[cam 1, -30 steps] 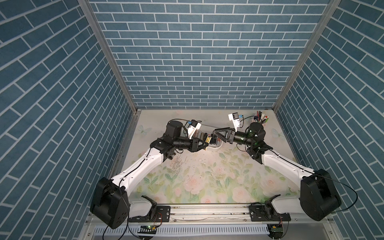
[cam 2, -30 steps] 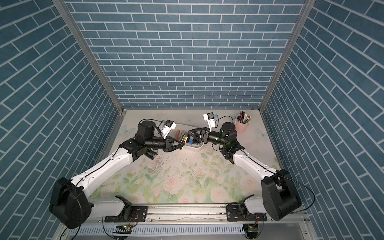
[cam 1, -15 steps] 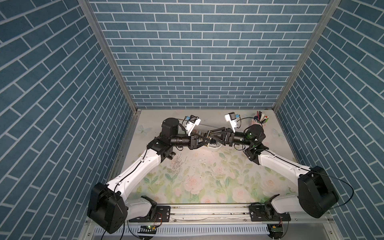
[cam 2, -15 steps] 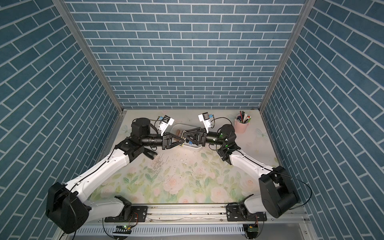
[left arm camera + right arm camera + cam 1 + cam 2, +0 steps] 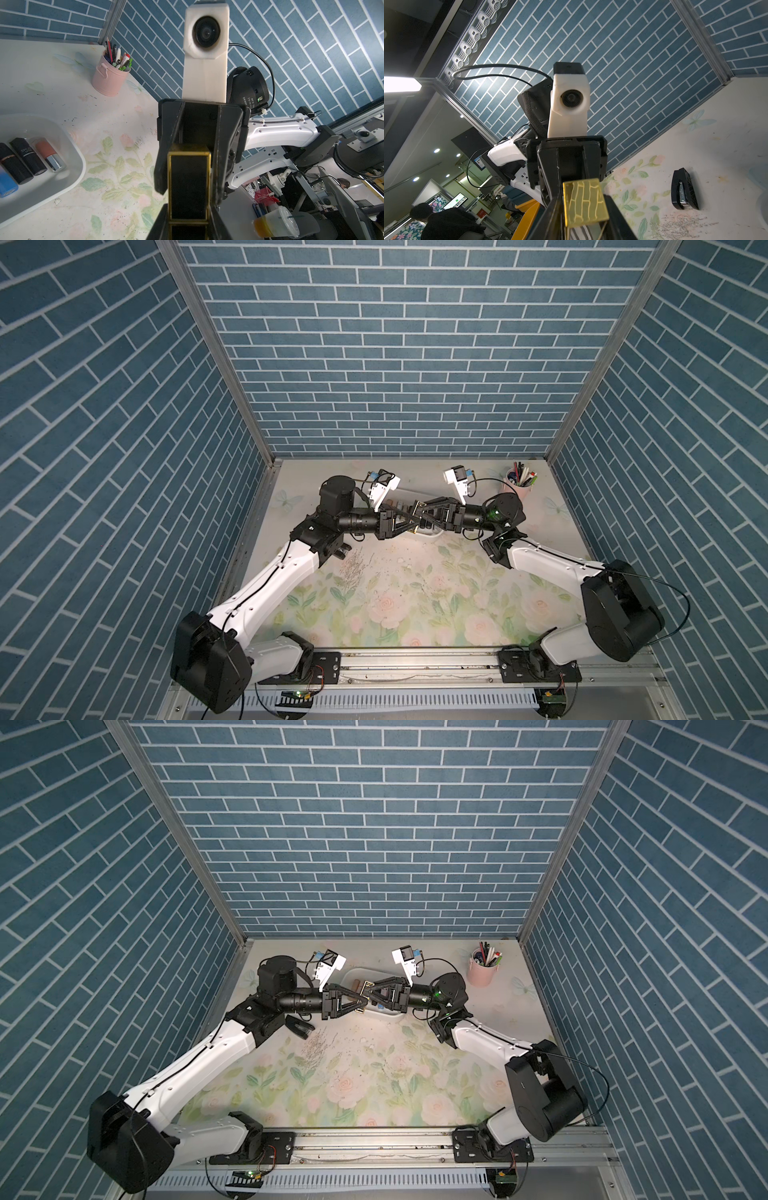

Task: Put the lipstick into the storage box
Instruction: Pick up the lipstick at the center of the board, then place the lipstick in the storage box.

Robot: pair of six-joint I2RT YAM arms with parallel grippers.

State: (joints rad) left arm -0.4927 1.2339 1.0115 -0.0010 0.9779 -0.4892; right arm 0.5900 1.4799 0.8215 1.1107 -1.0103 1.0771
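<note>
One claw holds a lipstick (image 5: 189, 182) and the other is closing on it, up in the air over the table (image 5: 374, 1077). It is black with gold edges and is held at a slant. The left gripper (image 5: 362, 1003) is clenched on its lower part. The right gripper (image 5: 369, 990) is on the other side and is still closing on the upper part, with its fingers on both sides, as far as I can see.

The storage box (image 5: 82, 165) sits near the back edge of the table, in the middle. Other lipsticks (image 5: 28, 154) lie flat inside it. From the claws, the box lies toward the back edge. It is just beside the lipstick or partly under it; I cannot tell which. Both arms are just as near. I think one claw must let go, and the other must carry the lipstick over the rim and lay it down.
</note>
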